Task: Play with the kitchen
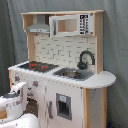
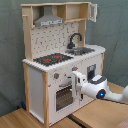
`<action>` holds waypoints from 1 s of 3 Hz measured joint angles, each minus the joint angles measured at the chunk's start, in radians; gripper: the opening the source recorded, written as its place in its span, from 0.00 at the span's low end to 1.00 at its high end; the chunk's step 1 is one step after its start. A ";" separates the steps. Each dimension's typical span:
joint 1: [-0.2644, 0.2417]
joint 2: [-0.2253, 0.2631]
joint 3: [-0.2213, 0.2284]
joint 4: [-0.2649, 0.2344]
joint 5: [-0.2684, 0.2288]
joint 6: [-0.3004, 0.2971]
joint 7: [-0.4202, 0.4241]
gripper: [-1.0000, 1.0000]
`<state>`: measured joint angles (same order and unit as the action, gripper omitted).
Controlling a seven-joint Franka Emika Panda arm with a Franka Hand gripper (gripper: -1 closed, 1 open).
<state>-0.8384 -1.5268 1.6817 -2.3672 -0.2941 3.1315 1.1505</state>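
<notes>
So the big white and light-wood toy kitchen (image 2: 55, 75) is standing on a wooden tabletop in front of a grey curtain (image 1: 115, 55), with its red-ringed black hob (image 2: 52, 59), black curved faucet (image 2: 75, 40), sink (image 1: 74, 74) and grey hood (image 2: 49, 21) all showing in both exterior views. The white robot arm (image 2: 102, 90) is reaching at the front panel, and its gripper (image 2: 78, 82) sits right by the windowed oven door (image 2: 64, 96), just under the row of knobs (image 2: 56, 76). Can't honestly tell whether the pincer is open or clamped on anything, or whether it's touching the door.

My guess is it's going for the oven door or its handle. Next move probably needs a steady grab and a gentle pull outward, so the whole kitchen doesn't get shoved.
</notes>
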 joint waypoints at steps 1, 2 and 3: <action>0.000 0.000 0.000 0.000 0.000 -0.002 0.000 0.00; 0.031 -0.002 -0.021 0.001 -0.005 -0.072 -0.002 0.00; 0.052 -0.010 0.010 0.002 -0.006 -0.116 0.013 0.00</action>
<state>-0.7868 -1.5366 1.6914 -2.3650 -0.2998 3.0151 1.1631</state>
